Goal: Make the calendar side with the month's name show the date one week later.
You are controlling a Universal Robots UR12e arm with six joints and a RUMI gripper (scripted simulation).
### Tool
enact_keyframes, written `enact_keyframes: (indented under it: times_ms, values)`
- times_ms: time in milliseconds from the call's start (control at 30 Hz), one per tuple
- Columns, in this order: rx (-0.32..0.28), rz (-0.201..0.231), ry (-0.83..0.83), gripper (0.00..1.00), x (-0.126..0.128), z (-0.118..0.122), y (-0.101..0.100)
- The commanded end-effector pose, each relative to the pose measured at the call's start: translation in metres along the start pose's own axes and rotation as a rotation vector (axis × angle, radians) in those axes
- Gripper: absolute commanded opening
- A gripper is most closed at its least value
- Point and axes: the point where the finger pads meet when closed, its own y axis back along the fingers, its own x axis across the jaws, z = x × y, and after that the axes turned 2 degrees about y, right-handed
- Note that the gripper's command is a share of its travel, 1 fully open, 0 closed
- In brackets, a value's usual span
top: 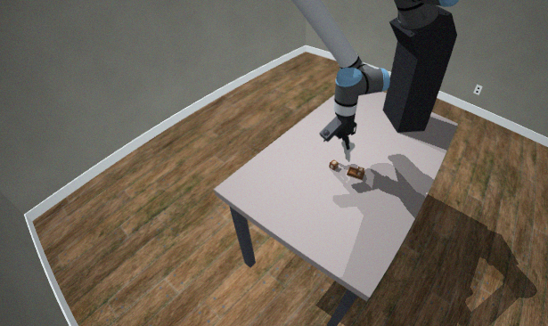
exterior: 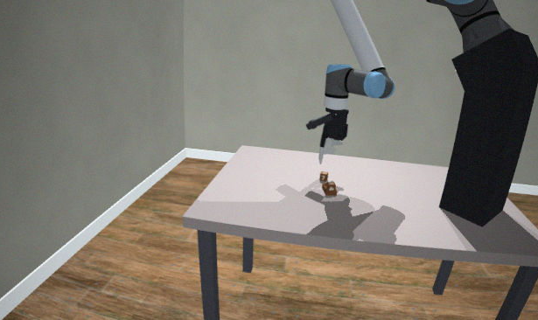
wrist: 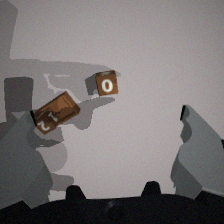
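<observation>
A small brown wooden cube (wrist: pixel 106 83) lies loose on the grey table, its top face showing a white 0; it also shows in the top view (top: pixel 333 165) and the exterior view (exterior: pixel 324 176). Next to it sits the brown wooden calendar tray (wrist: pixel 56 112) with white digits on top; it also shows in the top view (top: pixel 355 172) and the exterior view (exterior: pixel 329 189). A second cube is not clearly separate from the tray. My gripper (wrist: pixel 108 108) (top: pixel 346 143) (exterior: pixel 322 156) hangs above the table, open and empty, some way above the loose cube.
The robot's tall black base column (top: pixel 418 67) stands at the far right end of the table (top: pixel 336 196). The arm's shadow falls across the table beside the tray. Wooden floor surrounds the table.
</observation>
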Motion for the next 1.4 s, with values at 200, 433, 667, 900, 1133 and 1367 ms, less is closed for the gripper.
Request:
enact_keyframes:
  times_ms: [200, 433, 667, 900, 1133, 1367]
  values:
    - [0.0, 0.001, -0.3, 1.0, 0.0013, -0.0022, 0.0023]
    - [0.0, 0.001, -0.462, 1.0, 0.0019, -0.0026, 0.0033]
    - [0.0, 0.001, -0.675, 1.0, 0.0024, -0.0026, 0.0047]
    - [0.0, 0.001, -0.851, 1.0, 0.0025, -0.0022, 0.0059]
    - [0.0, 0.001, -1.013, 1.0, 0.0022, -0.0016, 0.0069]
    - [0.0, 0.001, -1.216, 1.0, 0.0013, -0.0004, 0.0083]
